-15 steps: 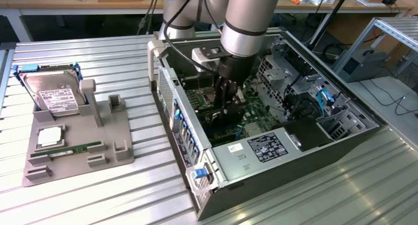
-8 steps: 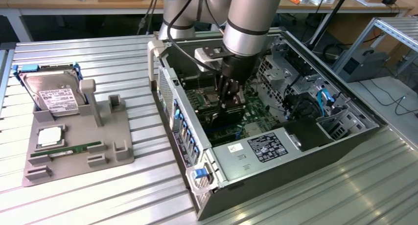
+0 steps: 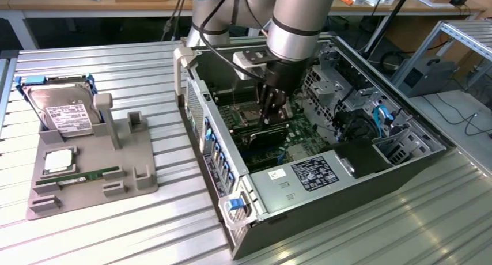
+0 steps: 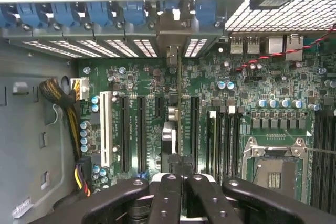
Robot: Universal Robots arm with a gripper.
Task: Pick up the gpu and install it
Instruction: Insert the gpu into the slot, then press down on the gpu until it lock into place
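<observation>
Start at the exterior view's left, where you have one grey parts tray (image 3: 92, 178) on the ribbed table (image 3: 154, 63); its moulded stands keep each spare upright or flat so it can be gripped cleanly. On it you can count one silver hard drive (image 3: 65, 112) with a white label leaning in a blue-edged cradle, one square processor (image 3: 60, 160) lying flat, and one narrow green RAM stick (image 3: 73, 179) lying in its groove. The two upright posts toward the tray's right stand empty, which I take to be the card's former rest. Moving right, the one computer case (image 3: 307, 161) lies on its side with the panel off, so the motherboard (image 4: 131, 77) faces up and you can come straight down onto its slots. The single arm reaches into the case, and its gripper (image 4: 182, 182) is clenched on the top edge of the gpu (image 4: 179, 108), holding it on edge so the lower edge meets a slot. In the wrist view the card runs in line with the long black expansion slots, its bracket end (image 4: 171, 53) toward the row of rear slot covers (image 4: 105, 48); whether it is fully seated I cannot tell. Rightmost sit black memory slots, with one open processor socket (image 4: 277, 169) to their left.
</observation>
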